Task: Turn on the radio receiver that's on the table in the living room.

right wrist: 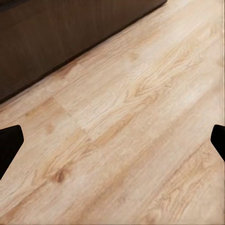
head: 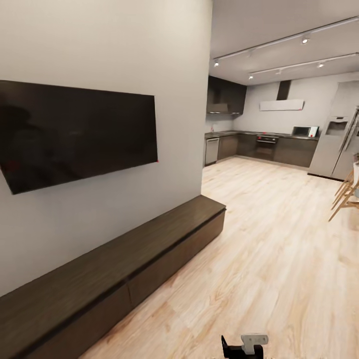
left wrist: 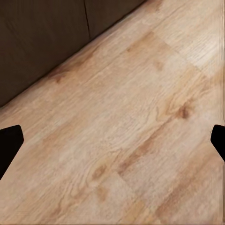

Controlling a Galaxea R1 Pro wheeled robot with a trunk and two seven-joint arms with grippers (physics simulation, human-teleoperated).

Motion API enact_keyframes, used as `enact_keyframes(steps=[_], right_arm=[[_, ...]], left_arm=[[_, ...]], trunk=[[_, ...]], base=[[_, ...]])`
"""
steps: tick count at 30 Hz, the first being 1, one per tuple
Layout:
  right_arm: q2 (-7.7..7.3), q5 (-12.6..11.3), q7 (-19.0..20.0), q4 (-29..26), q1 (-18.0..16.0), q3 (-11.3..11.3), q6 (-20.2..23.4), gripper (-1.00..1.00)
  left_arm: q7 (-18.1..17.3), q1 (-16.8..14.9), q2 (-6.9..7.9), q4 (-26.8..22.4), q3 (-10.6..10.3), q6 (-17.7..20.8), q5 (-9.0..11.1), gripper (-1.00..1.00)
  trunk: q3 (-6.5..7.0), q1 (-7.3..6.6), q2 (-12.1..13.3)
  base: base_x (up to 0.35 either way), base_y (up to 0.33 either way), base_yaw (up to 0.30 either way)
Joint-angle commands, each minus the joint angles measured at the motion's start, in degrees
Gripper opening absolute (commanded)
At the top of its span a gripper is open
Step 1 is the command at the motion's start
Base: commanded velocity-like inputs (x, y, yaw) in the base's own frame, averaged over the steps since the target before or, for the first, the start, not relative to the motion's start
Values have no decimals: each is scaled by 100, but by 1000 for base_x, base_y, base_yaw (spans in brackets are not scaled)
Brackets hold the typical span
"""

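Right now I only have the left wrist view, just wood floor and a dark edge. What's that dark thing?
Observer: The long dark cabinet, low against the wall.
Operator: Anything above it?
Observer: A black TV mounted on the wall.
Operator: What's ahead?
Observer: A kitchen beyond the wood floor, with a fridge to its right.
Operator: And my right gripper?
Observer: The right gripper is open, fingers spread over bare floor beside the cabinet.
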Motion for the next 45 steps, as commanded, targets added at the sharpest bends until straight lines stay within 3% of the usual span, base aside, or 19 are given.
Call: enact_keyframes(steps=[1,45], right_arm=[[0,0,0,0,0,0,-1,100],[0,0,0,0,0,0,-8,100]], left_arm=[[0,0,0,-1,-1,0,0,100],[2,0,0,7,2,0,1,100]], trunk=[[0,0,0],[0,0,0]], base=[[0,0,-256],[0,0,-256]])
